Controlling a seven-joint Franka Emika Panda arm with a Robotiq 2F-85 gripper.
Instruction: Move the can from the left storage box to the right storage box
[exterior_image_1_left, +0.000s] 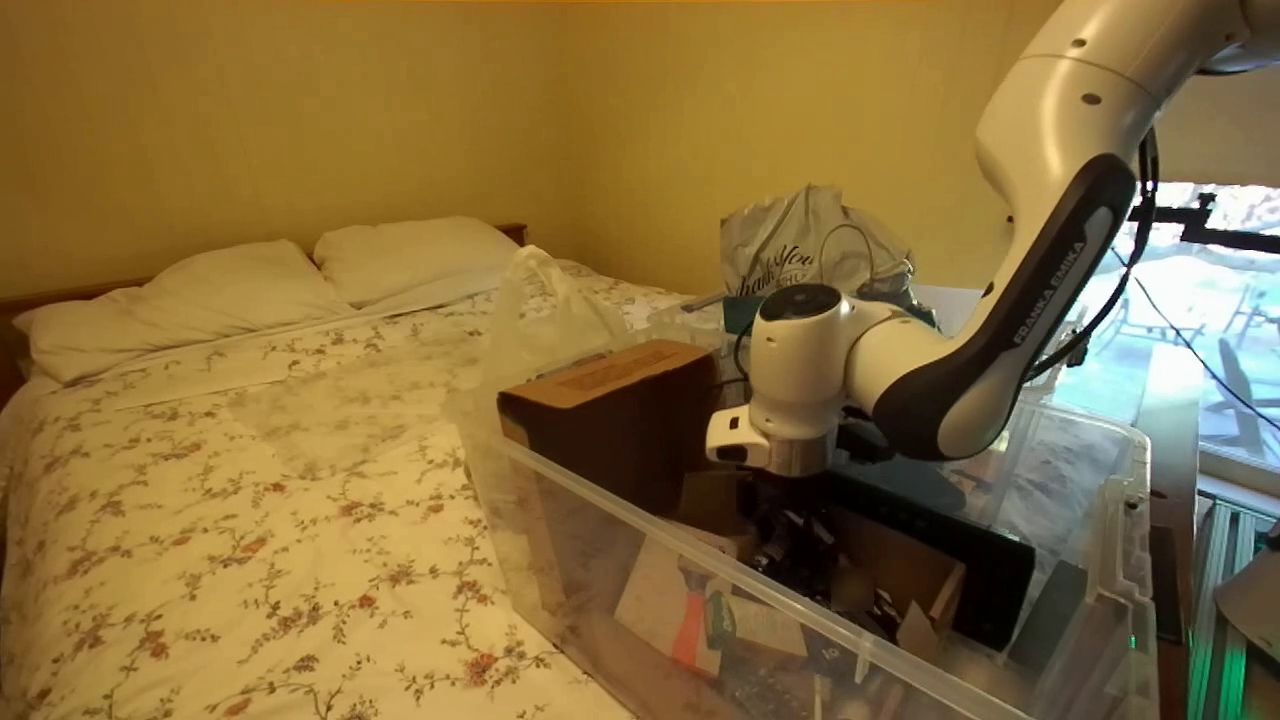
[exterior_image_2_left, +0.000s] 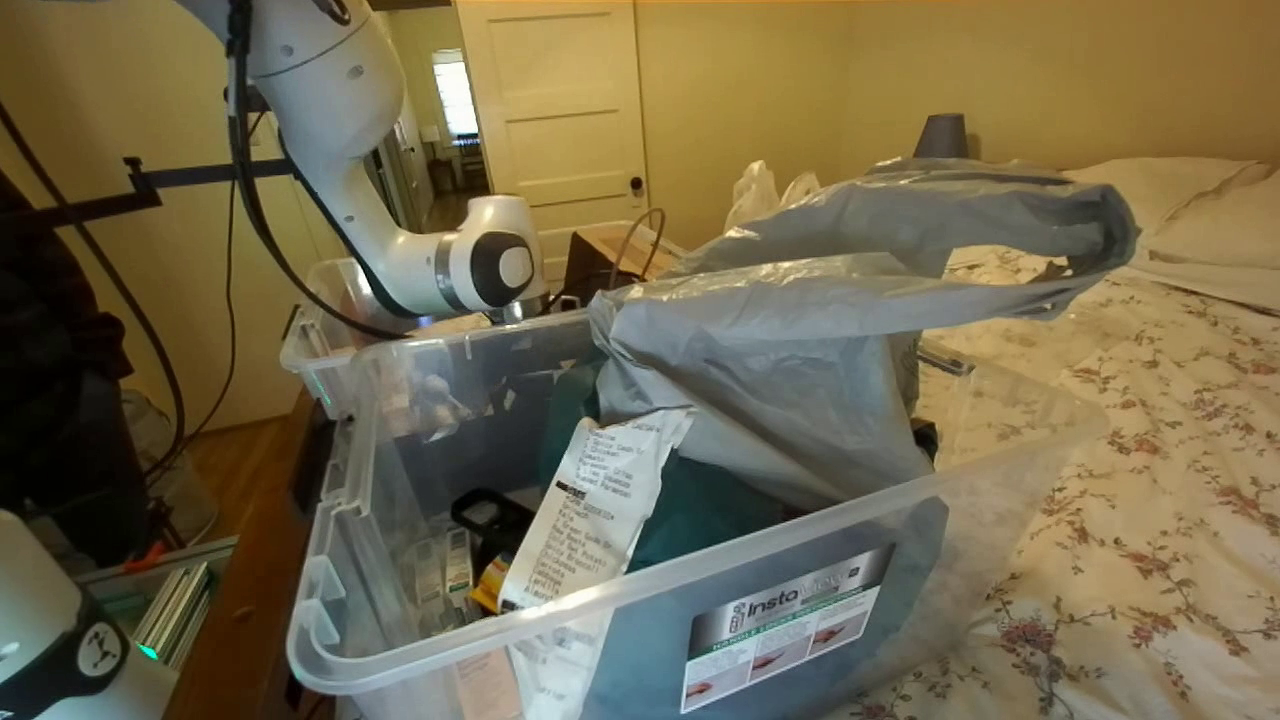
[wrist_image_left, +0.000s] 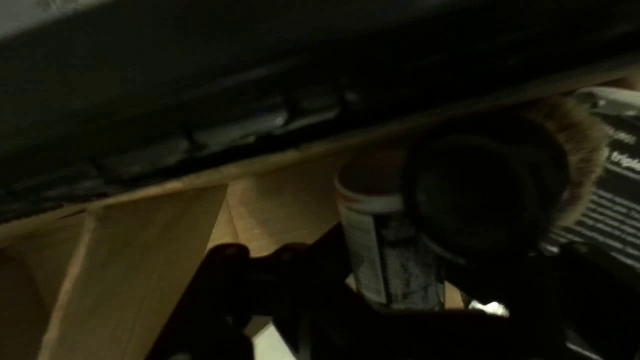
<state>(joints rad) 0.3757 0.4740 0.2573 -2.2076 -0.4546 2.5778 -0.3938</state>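
The can stands nearly upright in the wrist view, with a pale and red rim and a grey label. A dark round object with bristles hides its right upper part. My gripper has its dark fingers on either side of the can; the left fingertip meets its edge, and the right is lost in shadow. In an exterior view my gripper is down inside the left storage box, where the can is hidden. The left box stands behind the right storage box in an exterior view.
The left box holds a tall brown carton, a black slab and a small open carton. Cardboard walls stand beside the can. A grey plastic bag and a receipt fill much of the right box.
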